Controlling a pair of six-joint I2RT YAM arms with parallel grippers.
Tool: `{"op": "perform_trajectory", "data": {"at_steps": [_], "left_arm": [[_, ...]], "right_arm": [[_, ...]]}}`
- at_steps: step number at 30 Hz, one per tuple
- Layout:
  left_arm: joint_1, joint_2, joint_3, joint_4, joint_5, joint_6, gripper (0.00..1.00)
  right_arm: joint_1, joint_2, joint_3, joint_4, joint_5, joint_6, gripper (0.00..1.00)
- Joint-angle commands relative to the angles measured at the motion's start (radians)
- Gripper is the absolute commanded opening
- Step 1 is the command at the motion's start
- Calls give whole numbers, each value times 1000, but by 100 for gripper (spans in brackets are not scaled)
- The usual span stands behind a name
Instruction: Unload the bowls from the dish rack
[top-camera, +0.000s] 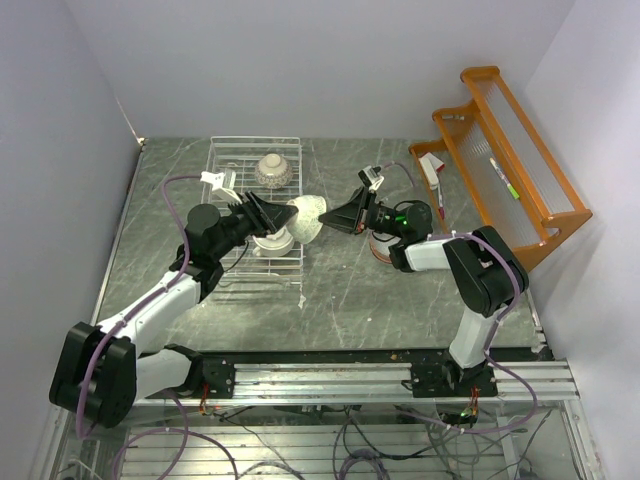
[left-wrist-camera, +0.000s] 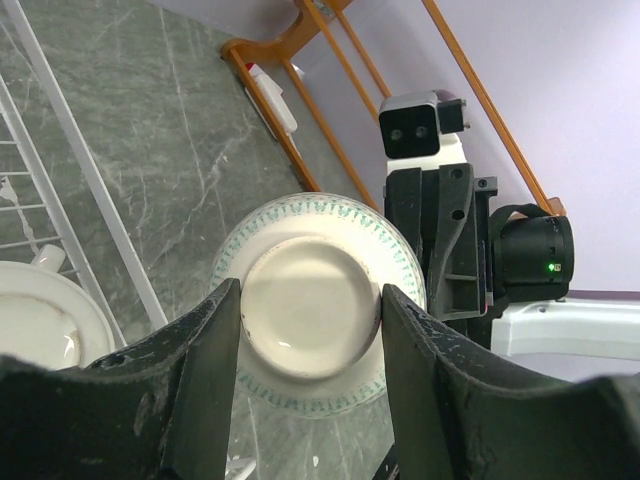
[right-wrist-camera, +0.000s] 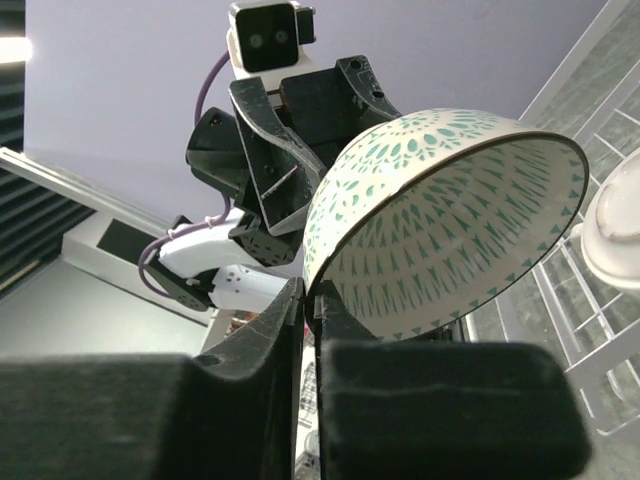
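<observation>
1. Near in the dish rack (top-camera: 236, 152) sits a cream bowl (top-camera: 272, 243).
2. Just right of the rack, the left gripper (top-camera: 290, 213) clamps the patterned bowl (top-camera: 310, 215) by its foot in the air, and the right gripper (top-camera: 335, 216) pinches its rim.
3. A brown-patterned bowl (top-camera: 274, 170) sits at the rack's far end.

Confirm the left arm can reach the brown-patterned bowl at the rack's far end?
Probably not yet: the left gripper is clamped on the teal-patterned bowl, whose rim the right gripper pinches. The brown-patterned bowl itself sits unobstructed.
</observation>
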Motion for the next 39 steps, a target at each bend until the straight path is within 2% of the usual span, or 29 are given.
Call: {"op": "perform_trajectory", "data": {"at_steps": [1,6,7,12,16,19,22,25,26,29,31,35,39], "left_arm": [[5,-11,38,72,22,20,7],[4,-19,36,56,33,46,7],[4,-24,36,47,28,51,11],[4,-67,41,-11,-2,66,41],[5,-104,39,-49,-31,86,73],[5,-128,49,-95,-48,107,83],[5,-158,46,-125,-78,121,85],[5,-188,41,-160,-121,139,85],[5,-198,43,-180,-133,150,85],[6,-217,48,-237,-161,185,86],[7,-222,43,-251,-172,194,86],[7,-213,28,-229,-167,187,86],[7,-185,24,-204,-146,175,86]], "right_arm": [[1,20,26,270,-8,10,0],[4,14,32,256,-47,-22,0],[4,4,30,244,-54,-38,0],[4,-55,21,118,-69,-136,0],[3,-102,10,-17,-65,-222,0],[2,-133,6,-117,-61,-285,0],[0,-182,7,-254,-49,-388,0],[0,-248,29,-479,-24,-544,0],[-1,-277,46,-590,-6,-626,0],[4,-375,158,-1157,166,-964,0],[10,-416,236,-1392,301,-1117,0],[9,-458,340,-1672,483,-1275,0],[10,-472,423,-1863,632,-1360,0]]}}
